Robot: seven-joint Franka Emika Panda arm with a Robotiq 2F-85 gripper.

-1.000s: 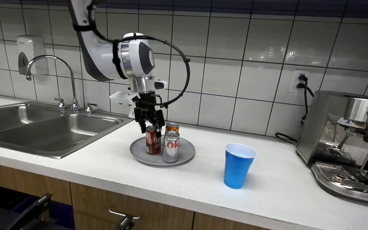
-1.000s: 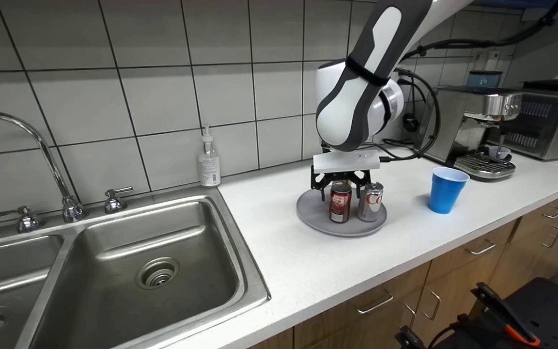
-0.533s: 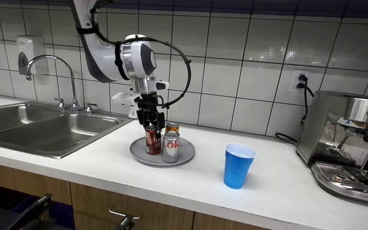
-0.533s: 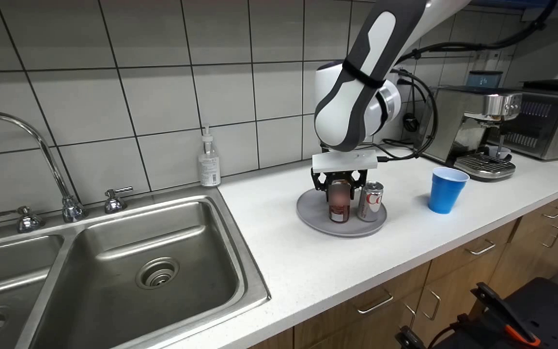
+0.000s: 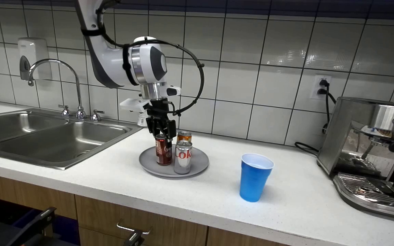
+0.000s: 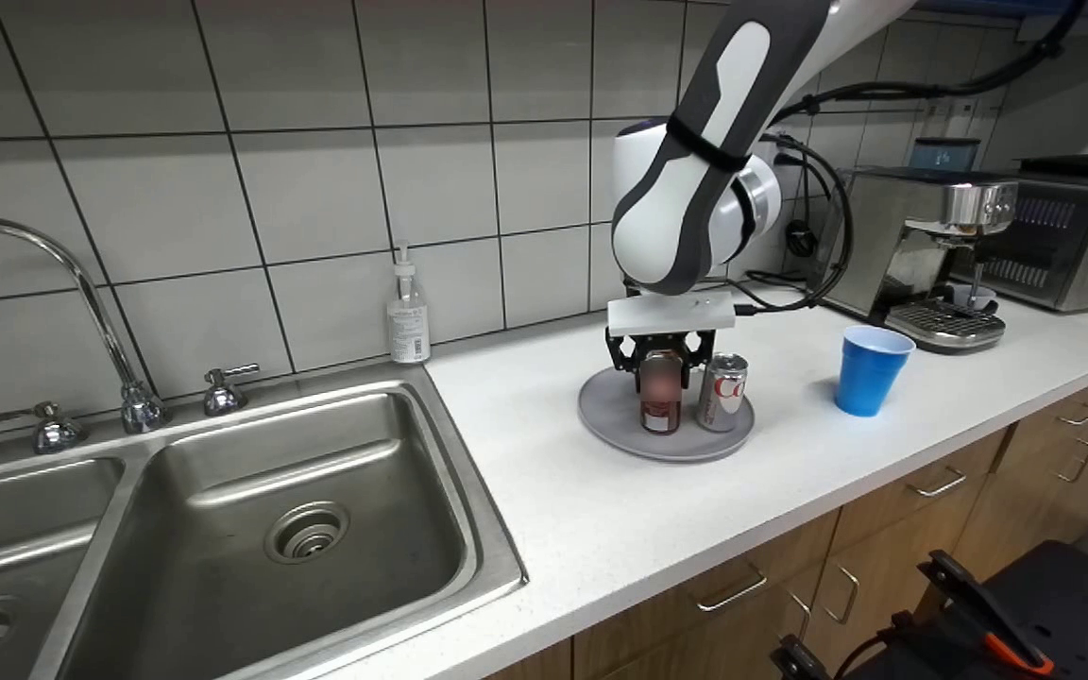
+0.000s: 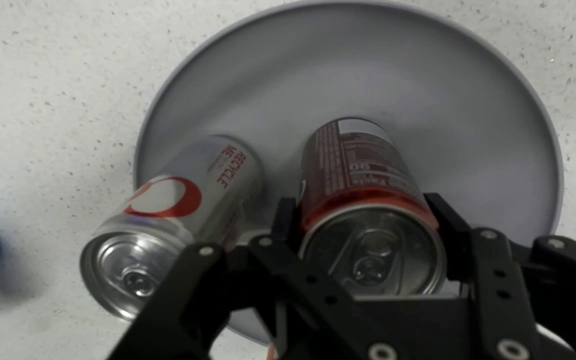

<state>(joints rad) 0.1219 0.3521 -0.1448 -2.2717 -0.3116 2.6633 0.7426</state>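
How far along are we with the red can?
Done: the gripper straddles the red can. In hand: the grip, with fingers closed against both sides. Left: probably the lift, since the can's base rests on the gray plate; the silver can and orange can are ungripped.

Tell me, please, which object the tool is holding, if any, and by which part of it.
The tool holds the red can by opposite sides of its upper part.

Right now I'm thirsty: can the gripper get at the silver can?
Probably not: the gripper is closed on the red can and would first have to let go. The silver can stands beside it.
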